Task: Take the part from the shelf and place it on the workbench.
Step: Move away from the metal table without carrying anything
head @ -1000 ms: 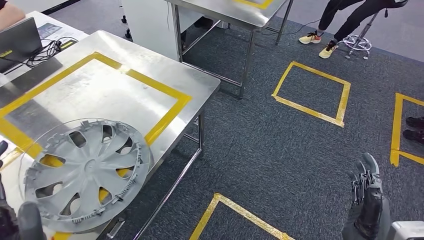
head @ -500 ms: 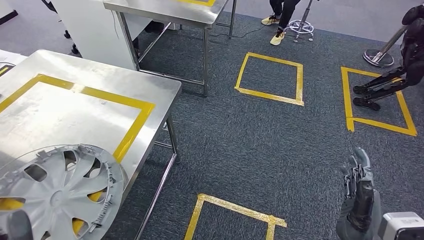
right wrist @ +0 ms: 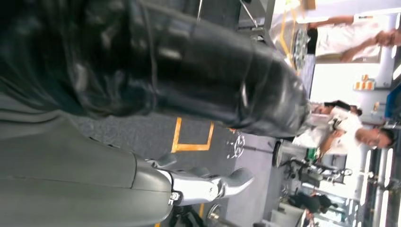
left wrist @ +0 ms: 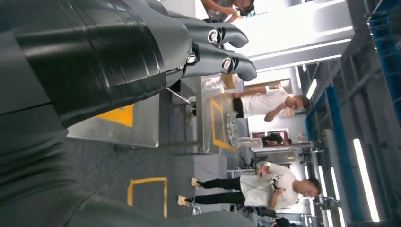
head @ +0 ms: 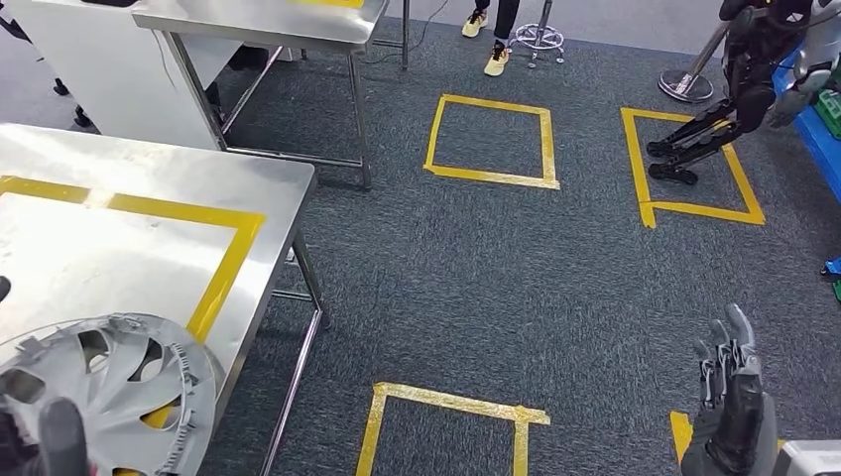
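Grey carpet [head: 476,288] marked with yellow tape squares [head: 491,139] runs beside a steel workbench [head: 149,188]. On the bench's near corner, partly over its yellow tape border, lies the grey wheel cover [head: 119,387]. Left hand [head: 45,446] sits low at the cover's near edge; whether it grips cannot be told. Right hand [head: 732,397] hangs over the carpet, fingers loosely extended, holding nothing

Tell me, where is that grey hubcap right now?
In the head view the grey hubcap lies flat at the lower left, on the steel workbench near its front corner, overlapping the yellow tape border.
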